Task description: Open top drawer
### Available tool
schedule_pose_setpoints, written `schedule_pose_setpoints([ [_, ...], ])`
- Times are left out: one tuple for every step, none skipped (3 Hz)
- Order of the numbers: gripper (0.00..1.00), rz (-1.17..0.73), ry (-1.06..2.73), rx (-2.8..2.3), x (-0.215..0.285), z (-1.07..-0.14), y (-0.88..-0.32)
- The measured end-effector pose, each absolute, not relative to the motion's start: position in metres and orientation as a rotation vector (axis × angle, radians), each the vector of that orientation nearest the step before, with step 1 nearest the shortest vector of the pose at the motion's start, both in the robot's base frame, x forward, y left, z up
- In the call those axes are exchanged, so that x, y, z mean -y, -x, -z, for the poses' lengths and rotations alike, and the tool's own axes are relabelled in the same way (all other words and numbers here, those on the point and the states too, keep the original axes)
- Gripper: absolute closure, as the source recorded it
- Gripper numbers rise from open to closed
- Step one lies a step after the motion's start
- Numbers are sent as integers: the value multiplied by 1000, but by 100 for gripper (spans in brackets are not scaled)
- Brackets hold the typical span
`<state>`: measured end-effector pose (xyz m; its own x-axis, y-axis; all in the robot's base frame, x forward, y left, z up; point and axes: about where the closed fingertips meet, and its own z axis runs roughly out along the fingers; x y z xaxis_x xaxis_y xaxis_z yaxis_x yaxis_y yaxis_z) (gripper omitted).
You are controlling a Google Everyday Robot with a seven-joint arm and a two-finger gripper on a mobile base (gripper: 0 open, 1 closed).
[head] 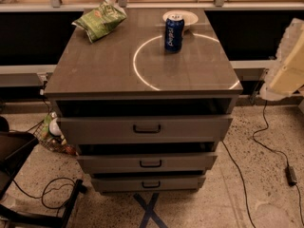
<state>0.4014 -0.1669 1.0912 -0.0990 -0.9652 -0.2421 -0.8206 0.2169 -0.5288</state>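
Observation:
The top drawer [95, 129] is the widest, tallest-fronted of three grey drawers in a cabinet. Its front stands a little forward of the cabinet body, with a dark gap above it under the top. Its small dark loop handle [146, 128] sits at the centre. The middle drawer [109, 163] and bottom drawer [118, 183] also stand slightly out. My gripper [286, 63] shows as a pale cream shape at the right edge, beside and to the right of the cabinet, well apart from the handle.
On the cabinet top [95, 70] stand a blue can [174, 33], a white plate [186, 17] and a green chip bag [99, 20]. A dark chair [19, 165] is at the lower left. Cables [266, 146] lie on the floor at the right. Blue tape [151, 212] marks the floor in front.

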Motion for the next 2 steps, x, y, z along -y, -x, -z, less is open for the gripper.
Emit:
schedule_pose_setpoints([
  [0, 352, 1644, -1960, 167, -1091, -401],
  [0, 352, 1644, -1960, 167, -1091, -401],
])
